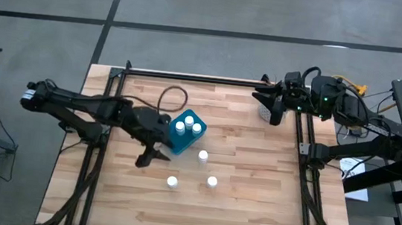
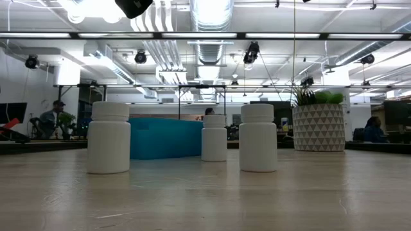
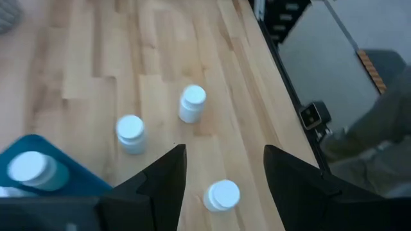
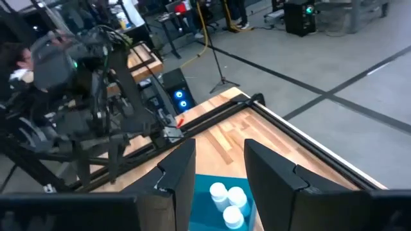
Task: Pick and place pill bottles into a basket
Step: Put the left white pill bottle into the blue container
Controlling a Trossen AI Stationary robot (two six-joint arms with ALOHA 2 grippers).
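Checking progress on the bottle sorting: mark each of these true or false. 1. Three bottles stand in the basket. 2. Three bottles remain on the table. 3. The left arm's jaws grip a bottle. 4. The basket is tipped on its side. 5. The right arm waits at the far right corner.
1. True: three small white cylindrical capped pill bottles stand in the teal-blue rectangular plastic basket.
2. True: bottles stand on the wooden table at and.
3. False: the left gripper has open, empty jaws beside the basket.
4. False: the basket sits upright.
5. True: the right gripper is there, away from the bottles.
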